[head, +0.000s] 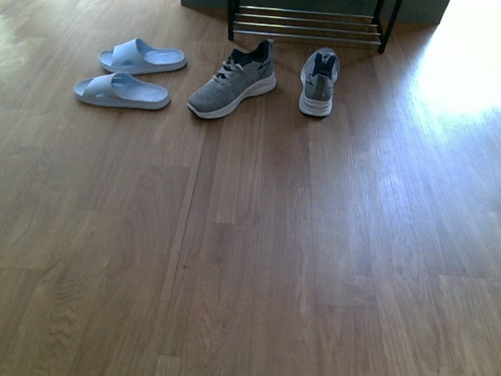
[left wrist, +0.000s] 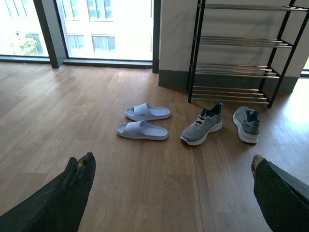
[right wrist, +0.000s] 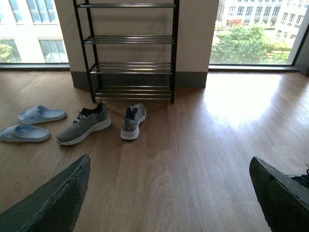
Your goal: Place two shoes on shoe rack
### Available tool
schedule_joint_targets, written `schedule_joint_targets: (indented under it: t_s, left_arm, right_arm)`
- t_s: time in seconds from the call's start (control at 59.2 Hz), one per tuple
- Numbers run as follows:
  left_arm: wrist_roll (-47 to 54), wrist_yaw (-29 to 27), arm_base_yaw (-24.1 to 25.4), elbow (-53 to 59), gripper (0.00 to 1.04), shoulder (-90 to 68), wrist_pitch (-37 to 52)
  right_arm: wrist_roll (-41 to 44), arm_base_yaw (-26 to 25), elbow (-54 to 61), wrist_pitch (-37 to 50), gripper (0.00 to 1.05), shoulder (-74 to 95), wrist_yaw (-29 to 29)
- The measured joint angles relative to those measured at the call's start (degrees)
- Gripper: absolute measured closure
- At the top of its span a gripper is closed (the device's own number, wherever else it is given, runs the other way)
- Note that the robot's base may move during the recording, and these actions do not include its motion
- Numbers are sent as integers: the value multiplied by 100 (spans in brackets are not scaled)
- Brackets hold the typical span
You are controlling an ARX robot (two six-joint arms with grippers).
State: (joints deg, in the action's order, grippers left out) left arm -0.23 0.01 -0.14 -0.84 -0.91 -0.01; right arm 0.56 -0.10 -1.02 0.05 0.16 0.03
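Two grey knit sneakers with white soles stand on the wood floor in front of the shoe rack (head: 305,24). The left sneaker (head: 233,80) lies at an angle, toe toward me and to the left. The right sneaker (head: 319,81) has its heel toward me. Both also show in the left wrist view (left wrist: 203,125) (left wrist: 246,123) and the right wrist view (right wrist: 83,124) (right wrist: 133,121). The rack shows in the left wrist view (left wrist: 239,43) and the right wrist view (right wrist: 130,41). My left gripper (left wrist: 171,166) and my right gripper (right wrist: 169,166) are open and empty, well short of the shoes. Neither arm shows in the front view.
A pair of pale blue slides (head: 143,57) (head: 121,90) lies left of the sneakers. A wall stands behind the rack with large windows (left wrist: 106,29) on both sides. Bright sunlight falls on the floor (head: 479,58) to the right of the rack.
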Motion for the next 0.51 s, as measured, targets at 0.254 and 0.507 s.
schedule_joint_targets:
  t_s: [0.254,0.507]
  left_arm:
    - [0,0,0,0,9,0,0]
    - [0,0,0,0,9,0,-2]
  right_arm:
    - [0,0,0,0,9,0,0]
    - [0,0,0,0,9,0,0]
